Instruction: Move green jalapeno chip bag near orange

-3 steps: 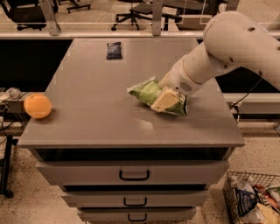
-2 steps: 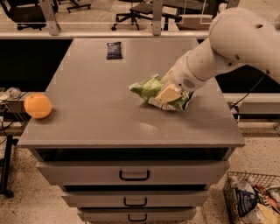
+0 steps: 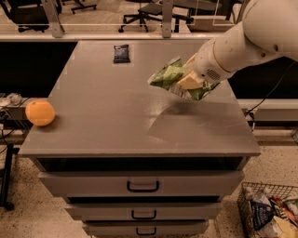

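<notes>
The green jalapeno chip bag (image 3: 168, 74) is crumpled and light green with silvery edges. It hangs lifted above the right half of the grey cabinet top (image 3: 116, 116). My gripper (image 3: 188, 80) is shut on the bag's right part, with the white arm reaching in from the upper right. The orange (image 3: 40, 112) sits at the far left edge of the top, well apart from the bag.
A small dark packet (image 3: 121, 53) lies near the back edge of the top. Drawers with black handles (image 3: 142, 187) are below. A wire basket of packets (image 3: 270, 214) stands on the floor at lower right. Office chairs (image 3: 149, 11) stand behind.
The gripper has lifted the chip bag off the cabinet top and carried it up. The orange and dark packet have not moved on the top.
</notes>
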Motion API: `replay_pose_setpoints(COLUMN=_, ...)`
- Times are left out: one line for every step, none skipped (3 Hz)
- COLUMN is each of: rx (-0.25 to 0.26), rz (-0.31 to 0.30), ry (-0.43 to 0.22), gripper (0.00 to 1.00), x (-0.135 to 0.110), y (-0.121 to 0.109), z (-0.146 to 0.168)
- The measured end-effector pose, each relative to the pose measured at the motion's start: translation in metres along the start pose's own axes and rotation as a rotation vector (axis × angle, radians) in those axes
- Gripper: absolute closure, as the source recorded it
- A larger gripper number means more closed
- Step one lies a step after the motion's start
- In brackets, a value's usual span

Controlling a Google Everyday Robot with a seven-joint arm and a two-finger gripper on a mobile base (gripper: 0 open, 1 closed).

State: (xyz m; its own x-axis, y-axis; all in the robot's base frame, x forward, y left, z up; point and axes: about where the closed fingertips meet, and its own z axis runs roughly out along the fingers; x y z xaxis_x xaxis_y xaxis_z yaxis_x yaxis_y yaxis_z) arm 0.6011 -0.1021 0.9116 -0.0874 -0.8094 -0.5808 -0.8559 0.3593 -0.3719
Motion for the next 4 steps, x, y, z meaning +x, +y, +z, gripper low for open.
replay_pose_setpoints(rx=0.0, rz=0.0, ry=0.0, gripper=1.0, x=0.0, y=0.0, z=0.0)
replay_pose_setpoints(rx=0.032, rz=0.011, ry=0.001, gripper=1.0, x=0.004, y=-0.006, z=0.007)
replay_pose_setpoints(rx=0.09, rz=-0.014, ry=-0.015, gripper=1.0, x=0.005, y=-0.033, z=0.026)
replay_pose_setpoints(rx=0.098, rz=-0.055, ry=-0.089, gripper=1.0, x=-0.013, y=-0.049, z=0.047)
